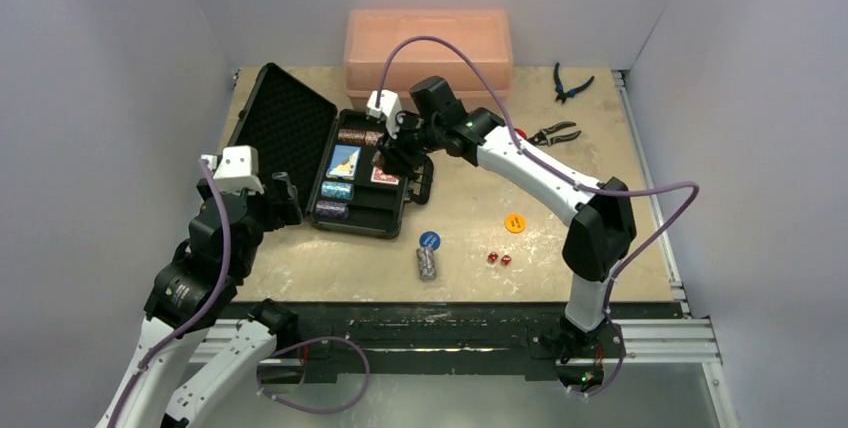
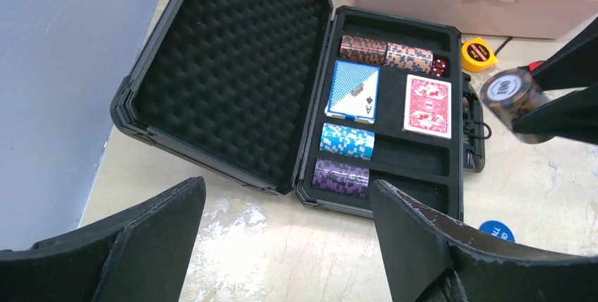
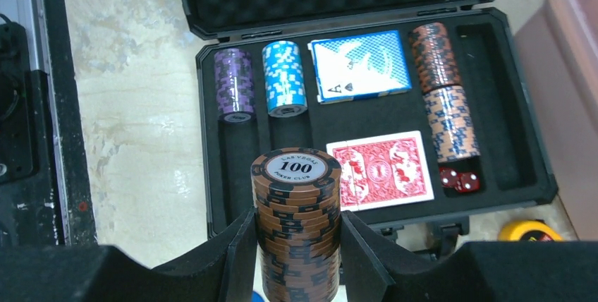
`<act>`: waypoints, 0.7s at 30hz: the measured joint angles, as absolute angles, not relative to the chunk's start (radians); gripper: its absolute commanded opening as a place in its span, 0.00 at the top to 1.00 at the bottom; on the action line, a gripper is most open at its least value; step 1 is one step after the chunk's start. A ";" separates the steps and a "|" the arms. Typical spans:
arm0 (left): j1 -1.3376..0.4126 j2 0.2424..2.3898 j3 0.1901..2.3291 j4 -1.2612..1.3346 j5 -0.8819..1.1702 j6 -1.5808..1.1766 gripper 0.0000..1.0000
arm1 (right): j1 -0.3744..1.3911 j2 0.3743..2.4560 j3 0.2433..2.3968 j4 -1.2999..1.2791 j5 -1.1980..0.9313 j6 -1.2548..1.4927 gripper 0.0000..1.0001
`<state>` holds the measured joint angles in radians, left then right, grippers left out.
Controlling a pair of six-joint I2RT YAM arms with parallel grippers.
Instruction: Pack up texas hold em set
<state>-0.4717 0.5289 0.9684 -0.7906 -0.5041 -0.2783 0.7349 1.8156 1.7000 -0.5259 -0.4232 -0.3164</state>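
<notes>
The black briefcase (image 1: 362, 232) lies open with its foam lid (image 1: 285, 128) tilted back to the left. Its tray holds purple chips (image 2: 340, 178), blue chips (image 2: 347, 140), a blue deck (image 2: 354, 90), a red deck (image 2: 428, 105), brown stacks (image 2: 386, 51) and red dice (image 2: 439, 67). My right gripper (image 3: 297, 228) is shut on a brown chip stack (image 3: 296, 203), held above the tray's near right edge (image 1: 395, 156). My left gripper (image 2: 285, 224) is open and empty over the table in front of the case's left corner.
A grey chip stack (image 1: 427, 265), a blue disc (image 1: 429, 240), a yellow disc (image 1: 515, 222) and two red dice (image 1: 499, 259) lie on the table right of the case. A pink box (image 1: 428, 48) stands behind it. Pliers (image 1: 553, 134), cutters (image 1: 570, 83) and a yellow tape measure (image 2: 479, 53) lie nearby.
</notes>
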 measured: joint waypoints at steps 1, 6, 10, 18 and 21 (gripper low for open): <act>-0.472 0.525 0.967 -0.791 -0.511 -0.278 0.12 | 0.749 1.834 1.713 -0.540 -0.412 -0.323 1.00; -0.472 0.521 0.966 -0.791 -0.530 -0.278 0.08 | 0.801 1.909 1.770 -0.582 -0.382 -0.347 1.00; -0.472 0.519 0.966 -0.791 -0.537 -0.278 0.04 | 0.836 1.948 1.820 -0.628 -0.356 -0.361 1.00; -0.472 0.519 0.966 -0.792 -0.546 -0.278 0.00 | 0.886 2.059 1.884 -0.646 -0.329 -0.372 1.00; -0.472 0.519 0.966 -0.794 -0.553 -0.278 0.00 | 0.898 2.089 1.887 -0.658 -0.323 -0.372 1.00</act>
